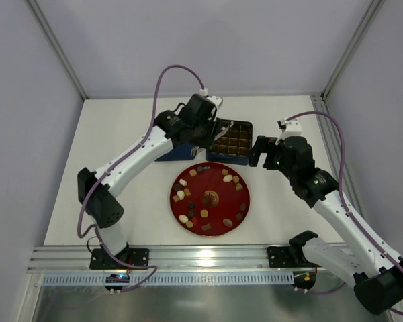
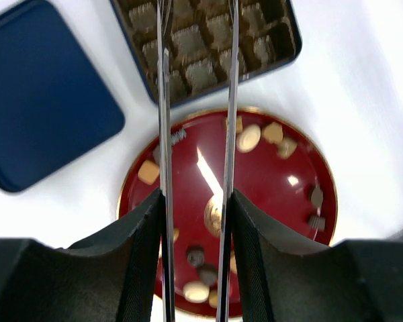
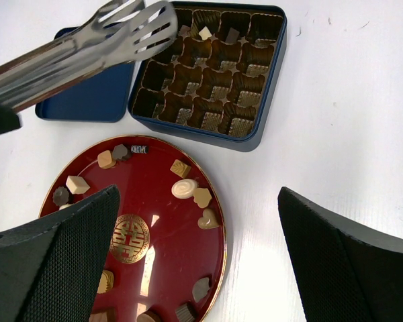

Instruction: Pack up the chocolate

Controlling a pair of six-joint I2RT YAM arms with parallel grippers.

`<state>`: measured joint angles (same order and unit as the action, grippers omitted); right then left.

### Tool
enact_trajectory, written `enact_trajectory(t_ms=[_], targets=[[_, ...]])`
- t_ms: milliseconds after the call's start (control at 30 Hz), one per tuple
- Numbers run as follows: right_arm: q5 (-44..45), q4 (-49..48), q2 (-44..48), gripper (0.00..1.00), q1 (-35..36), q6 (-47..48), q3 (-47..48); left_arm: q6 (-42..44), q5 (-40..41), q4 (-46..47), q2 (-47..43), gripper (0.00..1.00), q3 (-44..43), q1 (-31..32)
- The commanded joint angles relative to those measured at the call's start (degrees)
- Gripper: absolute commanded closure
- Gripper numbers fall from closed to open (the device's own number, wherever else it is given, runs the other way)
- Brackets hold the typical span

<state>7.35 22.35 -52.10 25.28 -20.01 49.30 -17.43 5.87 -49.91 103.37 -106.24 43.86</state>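
The chocolate, several small brown, tan and cream pieces (image 1: 226,180), lies scattered on the round red plate (image 1: 221,201). Three pieces (image 3: 205,32) sit in far compartments of the dark blue tin (image 1: 232,142). My left gripper (image 1: 205,126) is shut on metal tongs (image 3: 87,43), whose tips hover over the tin's far left corner; I see no piece between them. In the left wrist view the tongs' blades (image 2: 164,100) run between my fingers (image 2: 141,241) over the plate (image 2: 255,181) and tin (image 2: 208,47). My right gripper (image 1: 260,153) is open and empty, right of the tin, above the plate's edge (image 3: 198,191).
The tin's blue lid (image 3: 94,100) lies flat left of the tin, partly under my left arm in the top view; it also shows in the left wrist view (image 2: 40,94). The white table (image 1: 282,221) has walls at the back and sides.
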Motion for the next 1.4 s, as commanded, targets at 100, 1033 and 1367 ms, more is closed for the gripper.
enact_trajectory(t_ms=[100, 1033, 1367], targets=[[-0.06, -1.52, 0.24, 0.00, -0.32, 0.76, 1.68, -0.94, -0.86, -1.94, -13.26, 0.57, 13.65, 1.14], [-0.15, -1.52, -1.08, 0.00, -0.32, -0.03, 0.71, -0.06, -12.37, -14.85, -32.53, 0.54, 34.43, 10.11], [-0.59, -1.52, -0.90, 0.00, -0.32, -0.03, 0.54, -1.20, -9.21, -19.34, -33.50, 0.54, 35.40, 14.06]])
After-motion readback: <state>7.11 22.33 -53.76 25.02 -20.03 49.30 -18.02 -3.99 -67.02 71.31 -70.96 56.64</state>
